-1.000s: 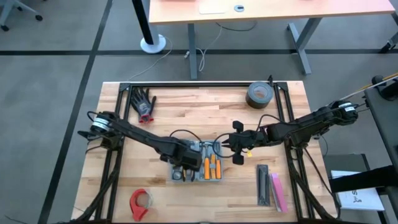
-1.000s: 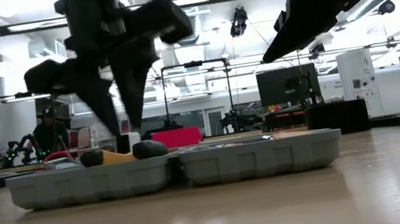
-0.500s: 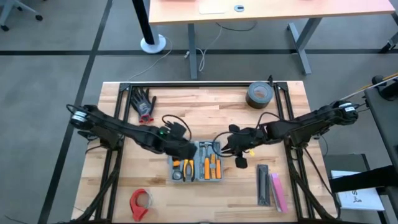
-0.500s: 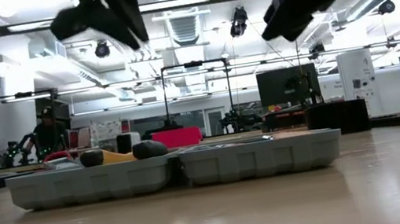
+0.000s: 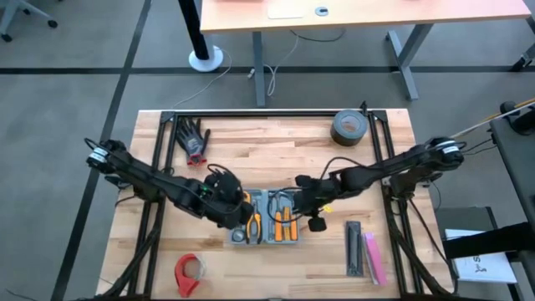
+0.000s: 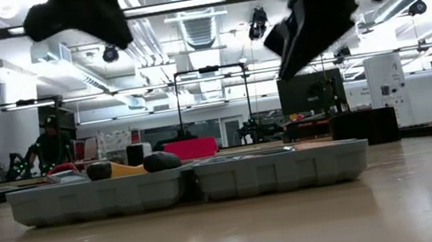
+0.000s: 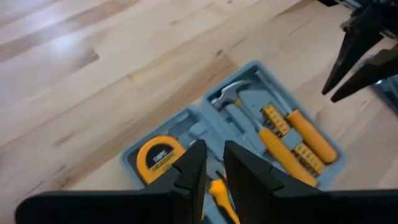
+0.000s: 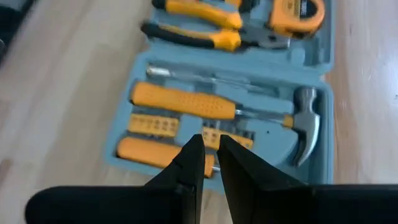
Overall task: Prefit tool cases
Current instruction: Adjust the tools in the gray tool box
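Observation:
The tool case [image 5: 264, 241] lies open and flat on the wooden table, both halves up. Its grey tray holds a yellow tape measure [image 7: 158, 155], pliers [image 8: 199, 25], orange-handled screwdrivers [image 8: 180, 99] and a hammer [image 8: 305, 124]. My left gripper [image 5: 239, 211] hangs above the case's left half, its fingers [image 7: 194, 163] nearly together with nothing between them. My right gripper [image 5: 303, 209] hangs above the case's right edge, slanting down, fingers [image 8: 194, 155] together and empty. In the low view both grippers are well above the case [image 6: 191, 183].
A grey tape roll [image 5: 348, 127] sits at the far right and a black-and-red glove [image 5: 194, 140] at the far left. A red tape dispenser [image 5: 188, 272] lies near the front left. Narrow black and pink bars [image 5: 364, 251] lie at the front right. Black frame rails [image 5: 155, 167] run along the table's sides.
My left gripper has risen from the case's left half, where its fingers pointed down among the tools, and drawn a little toward the table's left, rolling as it went. My right gripper has moved toward the case's right edge and tipped further down. The case has stayed put.

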Tool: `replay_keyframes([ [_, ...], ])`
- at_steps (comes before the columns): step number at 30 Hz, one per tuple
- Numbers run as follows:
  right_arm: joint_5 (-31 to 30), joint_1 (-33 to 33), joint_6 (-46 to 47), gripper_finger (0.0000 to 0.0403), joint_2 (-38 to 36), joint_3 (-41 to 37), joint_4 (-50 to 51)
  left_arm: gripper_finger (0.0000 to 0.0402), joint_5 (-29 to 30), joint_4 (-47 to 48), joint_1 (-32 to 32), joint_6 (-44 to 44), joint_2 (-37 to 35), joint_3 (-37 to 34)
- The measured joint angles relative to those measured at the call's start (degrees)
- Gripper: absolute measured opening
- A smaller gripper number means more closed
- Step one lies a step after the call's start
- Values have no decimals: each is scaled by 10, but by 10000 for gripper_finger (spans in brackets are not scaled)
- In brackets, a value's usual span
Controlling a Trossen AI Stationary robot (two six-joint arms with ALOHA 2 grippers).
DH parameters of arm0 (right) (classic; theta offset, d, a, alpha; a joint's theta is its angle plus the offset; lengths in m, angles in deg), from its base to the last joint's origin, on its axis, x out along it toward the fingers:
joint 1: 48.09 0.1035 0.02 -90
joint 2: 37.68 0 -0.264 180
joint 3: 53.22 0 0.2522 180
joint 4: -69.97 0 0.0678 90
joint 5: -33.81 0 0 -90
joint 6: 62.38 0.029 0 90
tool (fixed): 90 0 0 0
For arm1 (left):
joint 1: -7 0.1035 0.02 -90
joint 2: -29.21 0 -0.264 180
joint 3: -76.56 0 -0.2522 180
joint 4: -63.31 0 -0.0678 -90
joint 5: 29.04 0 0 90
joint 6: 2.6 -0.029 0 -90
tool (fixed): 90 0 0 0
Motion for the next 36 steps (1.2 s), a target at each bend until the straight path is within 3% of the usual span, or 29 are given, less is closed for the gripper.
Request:
replay_keyframes([
  [11, 25, -43, -6, 32, 109, 0, -55, 65, -5, -60, -20, 47, 1, -88],
  [36, 16, -91, 0, 32, 100, -30, 9, 64, -11, -77, -20, 57, 1, -112],
])
